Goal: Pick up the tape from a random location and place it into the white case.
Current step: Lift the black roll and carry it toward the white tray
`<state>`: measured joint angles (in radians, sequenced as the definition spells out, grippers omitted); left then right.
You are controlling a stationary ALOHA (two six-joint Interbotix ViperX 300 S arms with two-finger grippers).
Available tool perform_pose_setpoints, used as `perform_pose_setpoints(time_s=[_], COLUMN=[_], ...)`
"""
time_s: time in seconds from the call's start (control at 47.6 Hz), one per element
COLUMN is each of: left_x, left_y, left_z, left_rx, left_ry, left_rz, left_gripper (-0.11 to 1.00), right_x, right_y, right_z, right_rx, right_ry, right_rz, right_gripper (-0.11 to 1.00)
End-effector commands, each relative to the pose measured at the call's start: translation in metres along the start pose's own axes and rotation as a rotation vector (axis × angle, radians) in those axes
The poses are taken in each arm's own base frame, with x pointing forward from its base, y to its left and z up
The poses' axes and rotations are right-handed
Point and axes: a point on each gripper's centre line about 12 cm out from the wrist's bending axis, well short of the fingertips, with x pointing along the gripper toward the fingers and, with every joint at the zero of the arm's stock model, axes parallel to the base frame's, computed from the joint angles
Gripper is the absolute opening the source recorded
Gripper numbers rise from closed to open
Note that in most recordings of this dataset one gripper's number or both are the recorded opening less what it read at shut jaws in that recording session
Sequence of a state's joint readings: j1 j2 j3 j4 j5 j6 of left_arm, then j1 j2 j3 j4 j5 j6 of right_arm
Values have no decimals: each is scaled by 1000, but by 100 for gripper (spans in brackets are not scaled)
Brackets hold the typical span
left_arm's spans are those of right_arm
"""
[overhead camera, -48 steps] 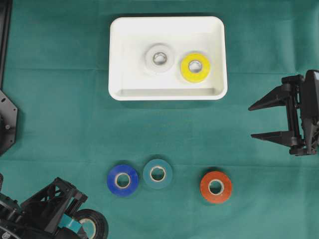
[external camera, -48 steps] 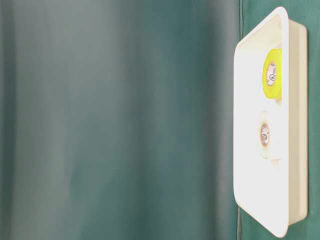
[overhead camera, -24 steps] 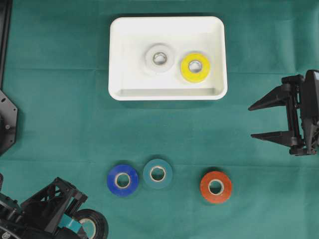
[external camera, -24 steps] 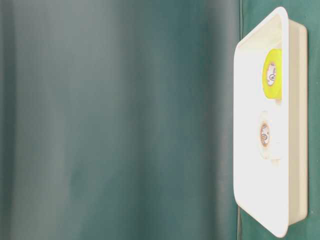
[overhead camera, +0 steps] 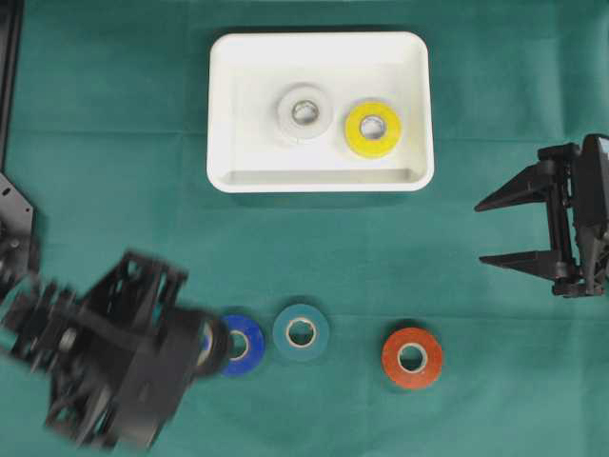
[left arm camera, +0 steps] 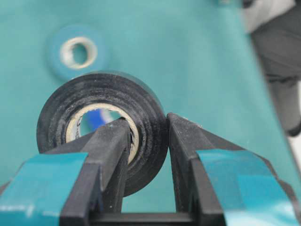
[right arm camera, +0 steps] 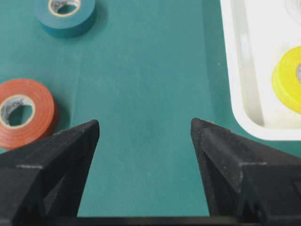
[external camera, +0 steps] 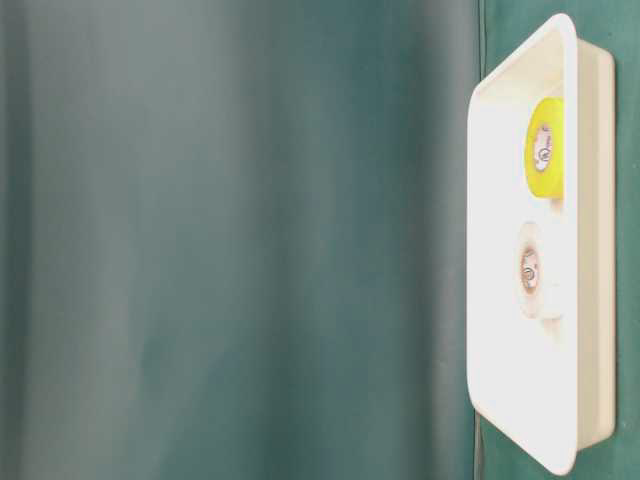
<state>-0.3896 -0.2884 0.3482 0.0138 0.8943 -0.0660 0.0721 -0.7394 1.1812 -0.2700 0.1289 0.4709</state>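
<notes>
My left gripper (left arm camera: 146, 123) is shut on a black tape roll (left arm camera: 61, 117), one finger through its core and the other against its outer wall. In the overhead view the left gripper (overhead camera: 215, 345) is blurred and hangs at the lower left, overlapping the left edge of a blue roll (overhead camera: 245, 345). The white case (overhead camera: 319, 181) lies at the top centre and holds a white roll (overhead camera: 304, 112) and a yellow roll (overhead camera: 372, 129). My right gripper (overhead camera: 485, 231) stands open at the right edge, with nothing between its fingers (right arm camera: 70, 141).
A teal roll (overhead camera: 302, 331) and an orange-red roll (overhead camera: 412, 357) lie on the green cloth in a row with the blue one. The right wrist view shows the orange-red roll (right arm camera: 23, 113), the teal roll (right arm camera: 66, 14) and the case's corner (right arm camera: 244, 70).
My left arm has swung up and to the right from the bottom left corner, carrying the black tape to beside the blue roll. The right arm has not moved.
</notes>
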Motion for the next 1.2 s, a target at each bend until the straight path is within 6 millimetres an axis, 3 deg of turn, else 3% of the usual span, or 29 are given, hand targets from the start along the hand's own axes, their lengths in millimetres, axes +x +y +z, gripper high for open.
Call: perform_pose_setpoints(time_s=[0.0,0.357,0.567,0.841,1.177], left_x=[-10,-12,-18,-22,-26], left_y=[25,122,168,217,264], left_z=[2,-18,-33,-52,-73], left_rx=[-60,-297,-403,-485,-567], left_ry=[-29,-27,-53,-74,-100], left_rz=[44,216,304,400,489], left_gripper=[19,19,19,19,19], right_x=[-1,-1,-1,-1,-2], right_y=[2,0,-1,-3,-7], right_z=[10,7,7,7,10], right_rx=[-1,-3,-16,-35,-35], right_ry=[-22,4,7,5,-3], right_rz=[2,-11,-16,-26,-43], right_gripper=[74,74,74,74,74])
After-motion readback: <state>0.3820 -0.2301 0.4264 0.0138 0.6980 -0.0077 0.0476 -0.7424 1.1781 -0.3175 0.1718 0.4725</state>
